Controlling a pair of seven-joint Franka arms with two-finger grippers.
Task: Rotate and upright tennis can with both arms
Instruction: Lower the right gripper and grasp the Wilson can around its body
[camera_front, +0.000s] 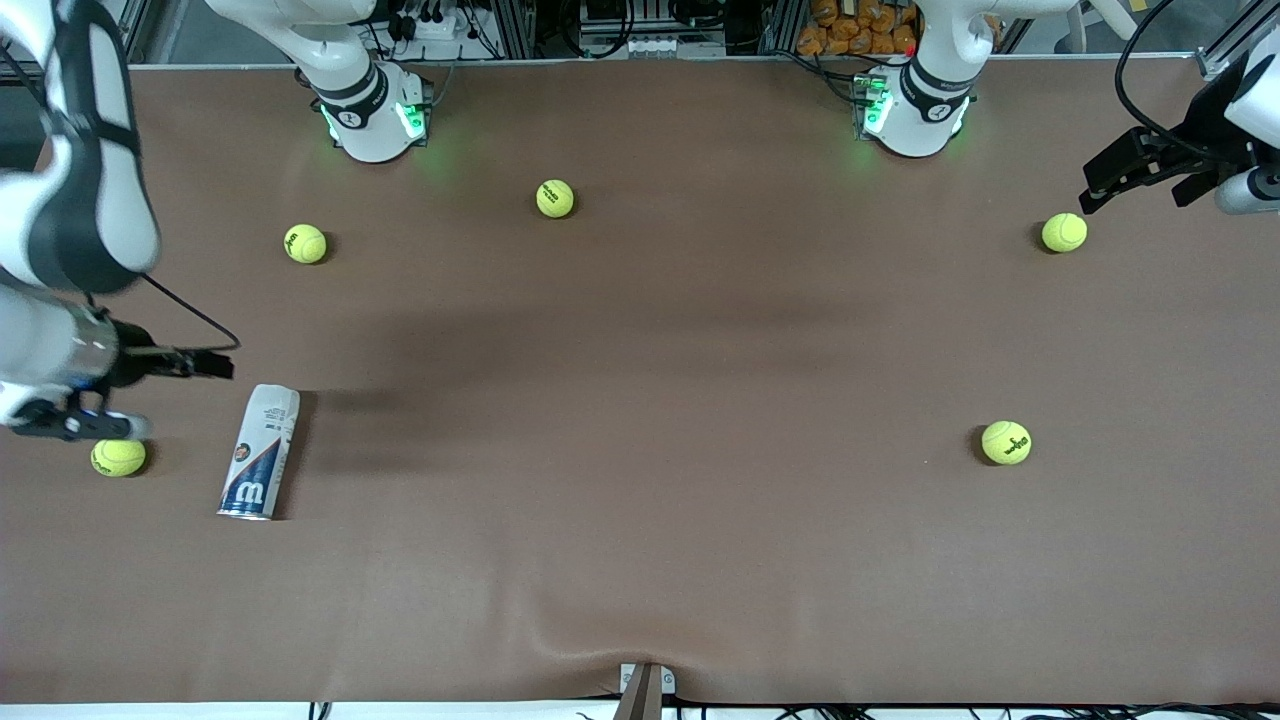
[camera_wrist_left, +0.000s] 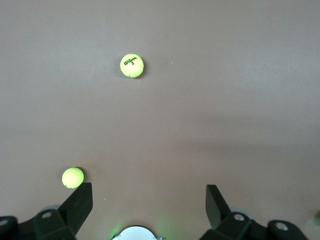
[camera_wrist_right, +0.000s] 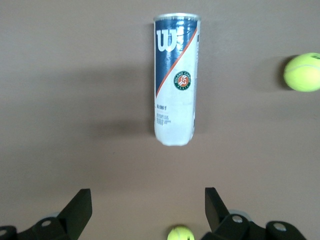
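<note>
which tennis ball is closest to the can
The tennis ball beside the tennis can, at the right arm's end of the table; one other lies nearly as close, the other three much farther off.

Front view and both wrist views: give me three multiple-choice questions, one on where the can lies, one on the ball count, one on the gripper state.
1. Where does the slim clear-plastic tennis can with the white and navy label lie?
A. Toward the right arm's end of the table
B. Toward the left arm's end
C. On a ball

2. How many yellow-green tennis balls does the front view show?
A. Three
B. Five
C. Seven

3. How do the right gripper's jaws stand?
A. Open, empty
B. Shut on the can
C. Shut on a ball

Answers: 1 A, it lies flat near the right gripper. 2 B, five lie scattered on the brown table. 3 A, fingers apart, nothing between; the left gripper likewise.
</note>
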